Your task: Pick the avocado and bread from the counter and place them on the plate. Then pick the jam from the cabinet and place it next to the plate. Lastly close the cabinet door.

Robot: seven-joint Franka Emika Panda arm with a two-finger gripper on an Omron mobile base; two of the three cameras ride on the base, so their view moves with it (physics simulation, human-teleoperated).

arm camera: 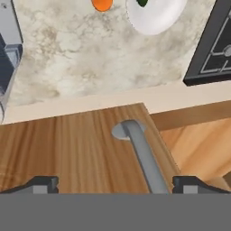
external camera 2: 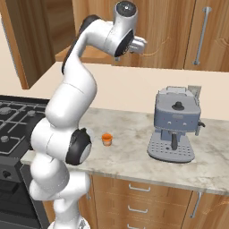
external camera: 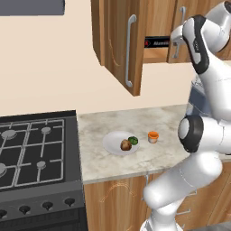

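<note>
**Cabinet door left to close, food and jam already set down**

Cabinet (external camera: pixel 155 27) work is what we judge remains. From the left base view, the plate (external camera: pixel 113 145) sits on the counter (external camera: pixel 135 119) with the bread (external camera: pixel 125 145) and the avocado (external camera: pixel 133 140) on it, touching each other, and the jam (external camera: pixel 153 136) stands just beside the plate on its right. One door (external camera: pixel 118 43) swings out toward us with its silver handle (external camera: pixel 130 49) showing, and a black-and-red box (external camera: pixel 157 43) lies on the inner shelf. We count one plate, one roll, one avocado, one jar, one open door.

From the right base view, the arm reaches up in front of the wall cabinets, and the gripper's state cannot be told here. One jam jar stands on the counter, well apart from one coffee machine (external camera 2: pixel 175 129).

From the hand view, the gripper (arm camera: pixel 115 184) has its jaws spread wide, holding nothing, with a bar handle (arm camera: pixel 142 153) running up between the fingertips (arm camera: pixel 43 184) against a wood panel. Which door this is we cannot tell. To do the step well, we would reach the far face of the swung-out door and push along its arc, keeping contact flat and avoiding snagging a handle.
</note>
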